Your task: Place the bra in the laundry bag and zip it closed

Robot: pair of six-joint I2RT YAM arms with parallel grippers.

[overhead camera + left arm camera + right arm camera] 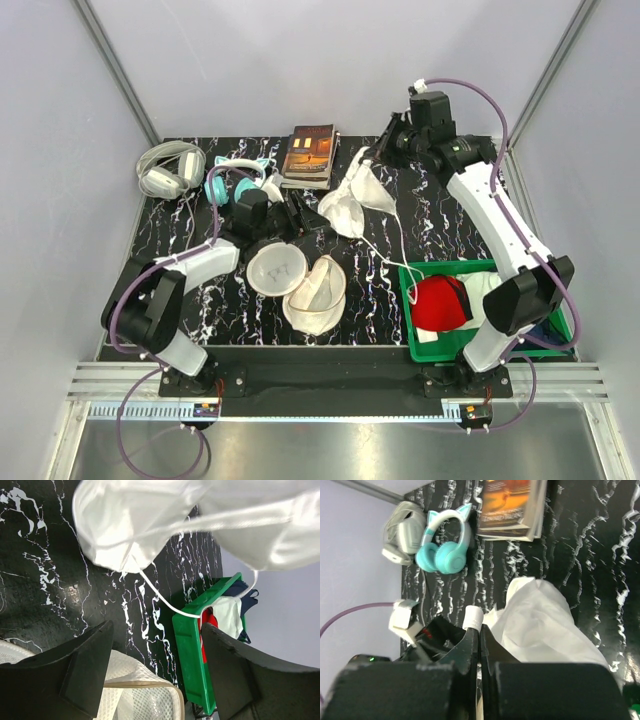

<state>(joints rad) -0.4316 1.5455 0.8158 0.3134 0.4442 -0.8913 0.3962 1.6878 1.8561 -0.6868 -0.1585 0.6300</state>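
The white bra [352, 203] hangs in the air over the back middle of the table, one thin strap trailing to the green bin. My right gripper [383, 148] is shut on its upper edge; in the right wrist view the jaws [480, 628] are pressed together with the bra [540, 625] beside them. The cream mesh laundry bag [279, 270] lies open on the table, its two halves side by side. My left gripper [298, 217] is open and empty just behind the bag. In the left wrist view the bag's rim [150, 687] lies between the fingers, with the bra [150, 520] above.
A green bin [409, 312] at the front right holds a red cloth [440, 302] and other clothes; it also shows in the left wrist view [187, 650]. A book [310, 155], teal cat-ear headphones [235, 180] and white-grey headphones [170, 168] lie along the back.
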